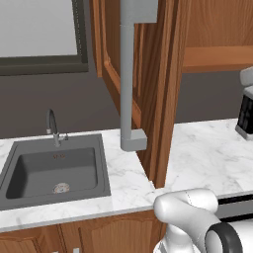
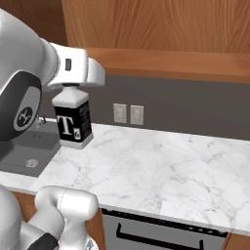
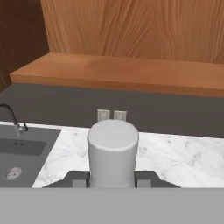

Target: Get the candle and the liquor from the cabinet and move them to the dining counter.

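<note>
Transport step: claw (image 3: 113, 181) clenched on neck of square-bodied liquor bottle with black "T" label (image 2: 73, 124), held just above white marble worktop (image 2: 161, 171) beside grey sink (image 1: 52, 170). Next: carry to dining counter.

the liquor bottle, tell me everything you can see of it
The liquor bottle is small and square-bodied, pale, with a black label bearing a white "T". It hangs upright above the marble worktop, near the grey sink, touching nothing below. The claw is shut on its slim pale neck.
</note>
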